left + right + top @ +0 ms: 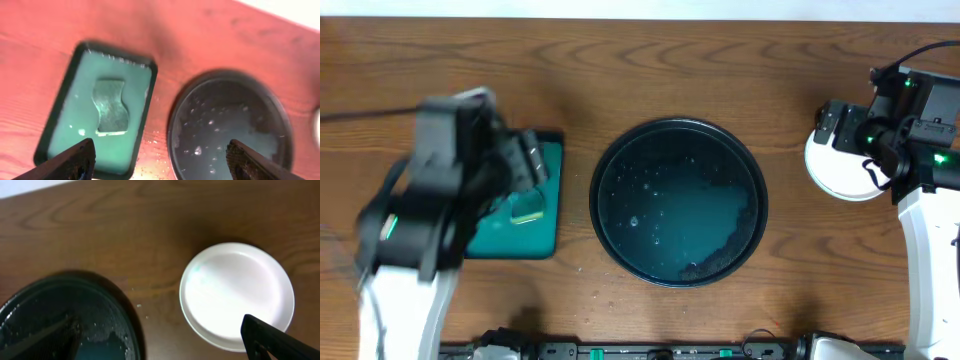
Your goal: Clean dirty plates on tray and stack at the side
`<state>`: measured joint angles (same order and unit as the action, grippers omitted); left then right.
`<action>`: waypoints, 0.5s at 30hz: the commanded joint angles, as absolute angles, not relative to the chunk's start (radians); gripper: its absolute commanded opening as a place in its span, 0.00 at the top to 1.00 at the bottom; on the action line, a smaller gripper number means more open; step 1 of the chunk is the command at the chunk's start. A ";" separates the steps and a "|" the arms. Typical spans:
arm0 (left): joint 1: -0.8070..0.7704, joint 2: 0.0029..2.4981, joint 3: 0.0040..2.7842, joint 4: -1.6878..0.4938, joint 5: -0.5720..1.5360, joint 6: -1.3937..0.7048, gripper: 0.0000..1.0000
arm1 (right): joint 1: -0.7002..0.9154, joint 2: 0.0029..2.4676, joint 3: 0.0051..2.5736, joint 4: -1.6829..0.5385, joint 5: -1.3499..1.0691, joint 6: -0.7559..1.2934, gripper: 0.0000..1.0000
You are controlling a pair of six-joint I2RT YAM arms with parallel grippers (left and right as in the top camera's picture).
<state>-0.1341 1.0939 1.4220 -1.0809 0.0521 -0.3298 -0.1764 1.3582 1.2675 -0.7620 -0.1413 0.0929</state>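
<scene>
- Risk, as a judgement: the right gripper (160,319) hangs over the plates (237,292) with its two fingers spread wide and nothing between them. If it drops or swings low, a finger could catch a rim and push the pile sideways or tip it.
- Risk: the top plate has a faint mint-green smudge near its upper left edge. If that is leftover dirt and not a reflection, the pile would count as stacked but not fully clean.
- Risk: the left gripper (160,145) hovers with its fingers wide apart and empty, above the gap between the rectangular tray (65,120) and the round tray (670,200). A careless descent could strike either rim and slop the liquid onto the wooden table (720,60).
- Risk: the round tray is wet, so anything lifted across it may drip onto the wood.
- The plates: small, round, glossy white and shallow, with a raised rim. They sit on the bare table at the right side, well apart from the round tray. The top one looks nearly spotless. How many lie beneath it cannot be told from these views.
- The round tray: large, black and glossy, in the middle of the table. No plates are on it. Its floor holds scattered water drops and a cloudy teal film, thickest toward the lower right.
- The rectangular tray: black with a teal inside, left of the round tray, holding a green sponge (111,106) that lies flat in the middle.
- Judged from this layout, the task looks finished or very close to it.
</scene>
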 commanded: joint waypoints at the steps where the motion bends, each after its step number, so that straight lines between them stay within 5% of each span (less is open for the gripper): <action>1: -0.134 0.950 1.441 -1.107 0.033 -0.307 0.16 | -0.169 1.348 1.269 -0.796 -0.128 0.073 0.01; 15: -0.134 0.684 1.441 -1.111 0.033 -0.307 0.16 | -0.169 1.348 1.269 -0.828 -0.128 0.073 0.01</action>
